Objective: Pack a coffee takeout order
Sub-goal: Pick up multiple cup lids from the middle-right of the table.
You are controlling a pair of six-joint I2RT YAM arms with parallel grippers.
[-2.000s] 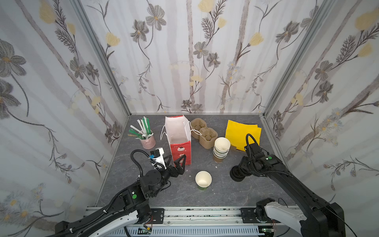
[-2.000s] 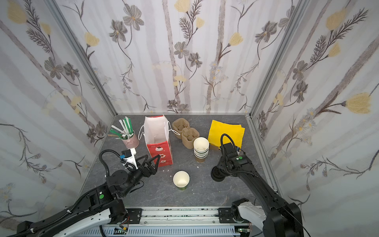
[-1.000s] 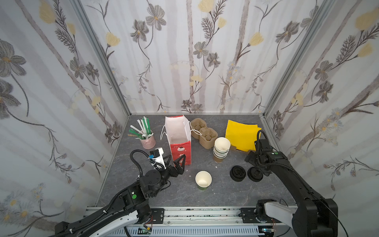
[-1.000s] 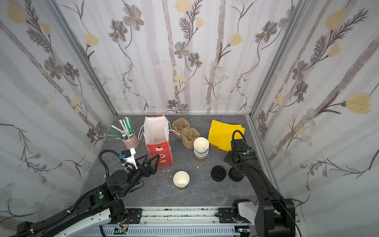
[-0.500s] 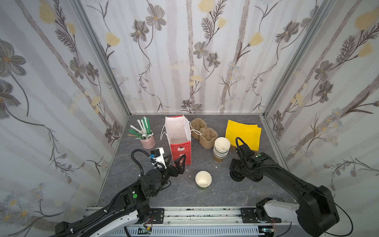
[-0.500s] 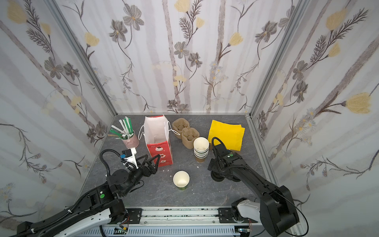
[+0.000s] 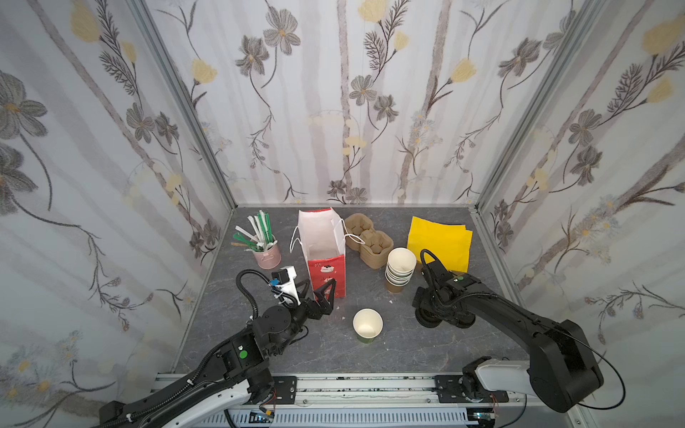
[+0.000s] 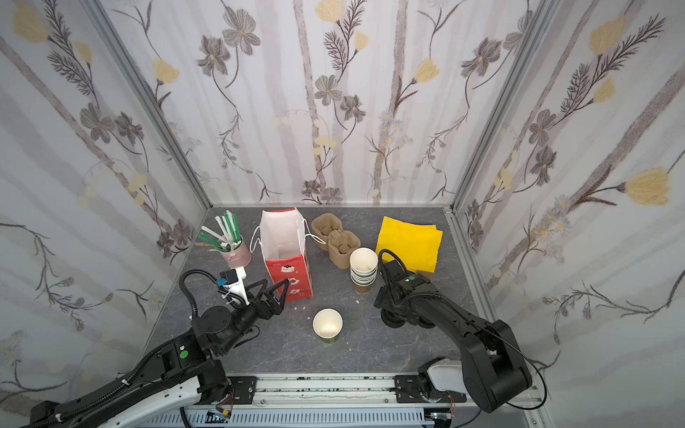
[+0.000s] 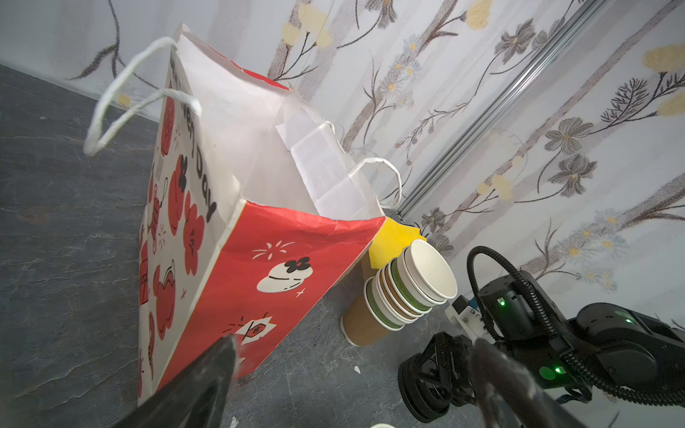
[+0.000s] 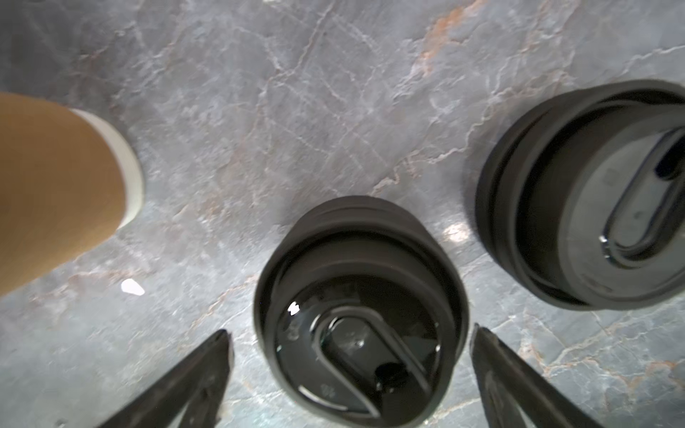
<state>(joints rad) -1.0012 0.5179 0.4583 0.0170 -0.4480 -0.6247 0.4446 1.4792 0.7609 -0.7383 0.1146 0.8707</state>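
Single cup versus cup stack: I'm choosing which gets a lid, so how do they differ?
The single cup stands alone toward the front; the cup stack is several nested cups beside the cardboard carrier. The single cup's visible wall looks green; the cup stack's bottom cup is brown. Both stand upright, lidless, white inside.

Both top views look steeply down from high at the open front of the booth toward its back wall, taking in the whole grey surface (image 7: 407,355); their fields nearly coincide. Left wrist view: low and close, looking past the left claw (image 9: 352,342) at the red bag (image 9: 259,281), cup stack (image 9: 407,289) and right arm (image 9: 611,344), all shared with the top views. Right wrist view: very near, facing down over the right claw (image 10: 348,329) onto two black lids (image 10: 359,259).
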